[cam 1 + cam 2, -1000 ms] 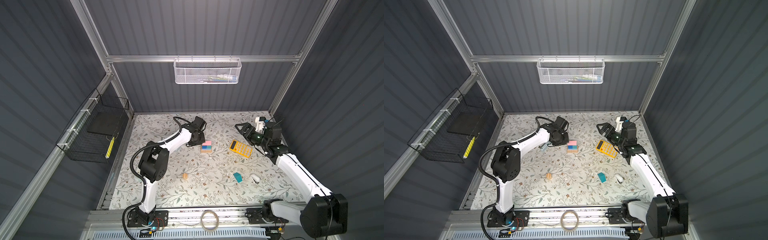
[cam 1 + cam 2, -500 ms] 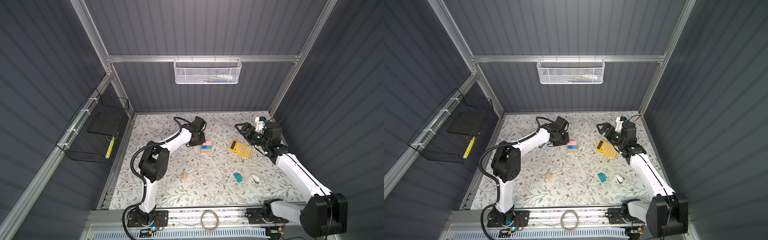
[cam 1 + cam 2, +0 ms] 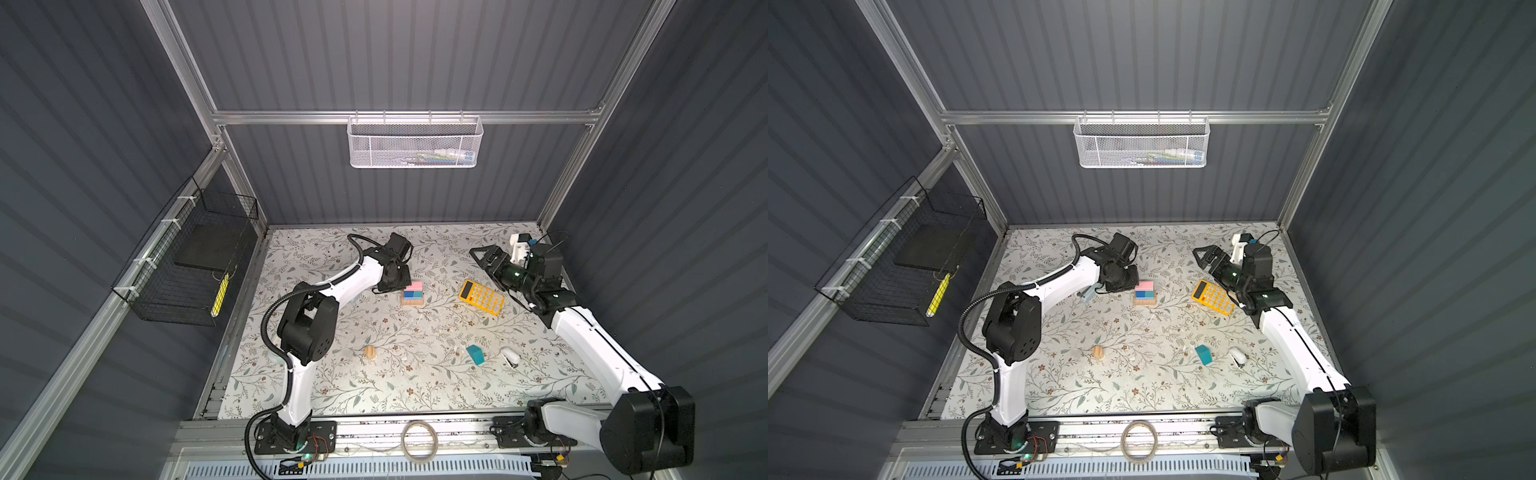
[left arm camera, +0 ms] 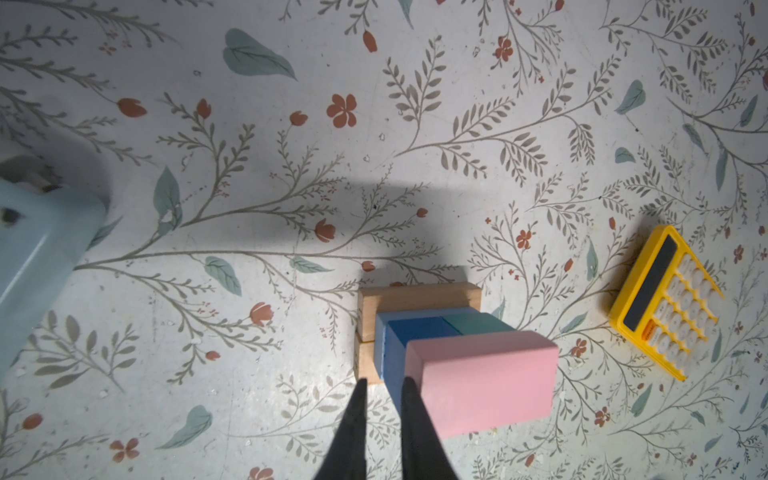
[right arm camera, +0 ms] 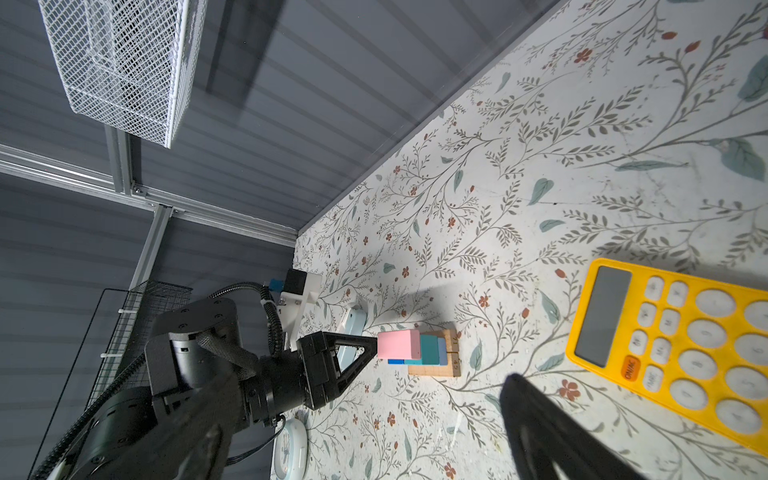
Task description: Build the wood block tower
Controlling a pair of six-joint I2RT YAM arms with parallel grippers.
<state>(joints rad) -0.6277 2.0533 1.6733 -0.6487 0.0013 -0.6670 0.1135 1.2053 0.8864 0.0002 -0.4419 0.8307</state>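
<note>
Pink tops the one wood block tower [image 3: 412, 292], which stands on the floral mat [image 3: 374, 395] toward the back middle, between the left gripper [image 4: 384, 386] and the single yellow calculator [image 3: 482, 297]. The left wrist view shows its layers: two tan bars [image 4: 415, 297] side by side at the base, one light blue block [image 4: 379, 345], a dark blue block [image 4: 419, 330] beside a teal block [image 4: 478, 324], then one pink block [image 4: 486, 386]. Two pieces lie nearer the front, well apart: a loose teal piece [image 3: 475, 354] and a small tan piece [image 3: 370, 352]. The left gripper's fingers are slightly apart, holding nothing, right at the pink block's end. Both top views hide those tips under the wrist. The right gripper [image 3: 481, 254] hangs above the mat behind the calculator, spread wide and empty.
</note>
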